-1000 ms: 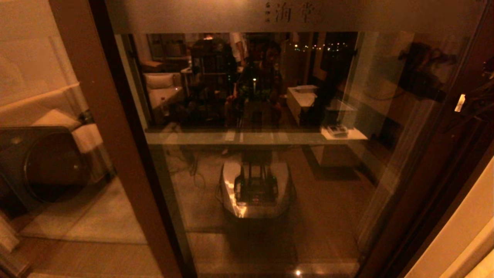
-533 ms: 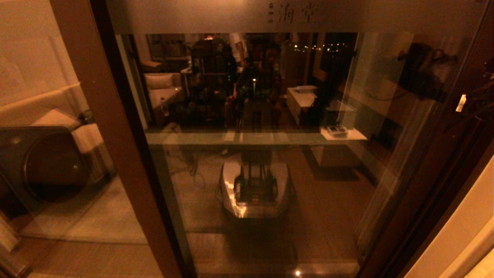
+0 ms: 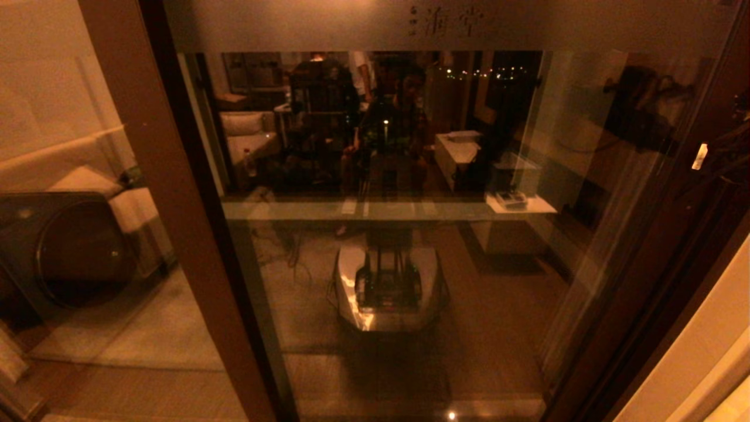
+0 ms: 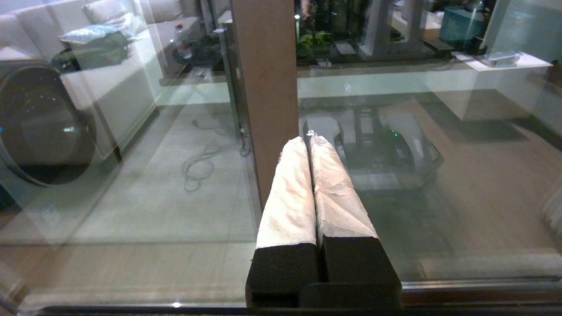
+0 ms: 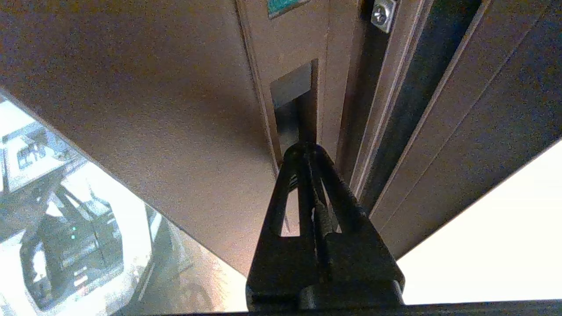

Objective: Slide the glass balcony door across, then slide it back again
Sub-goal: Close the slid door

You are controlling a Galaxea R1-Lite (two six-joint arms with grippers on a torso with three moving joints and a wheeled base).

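We are facing the glass balcony door [image 3: 410,234], a tall smooth pane in a matte brown frame filling the head view, its frosted top band [image 3: 445,23] carrying small characters. Our right gripper [image 5: 307,151] is pressing its closed black fingers, holding nothing, into the narrow dark handle slot [image 5: 294,105]. Our left gripper [image 4: 307,142] is pointing closed, cloth-wrapped fingers at the left brown stile [image 4: 268,87].

We count one glass balcony door [image 3: 410,246] with one frosted band [image 3: 527,23] up top and one dark handle slot [image 5: 294,109] in its stile. One brown upright [image 3: 152,193] on the left, one screw [image 5: 380,14], one round-door washer [image 3: 70,249]. Grippers: two, the left gripper [image 4: 307,140] and the right gripper [image 5: 306,149].
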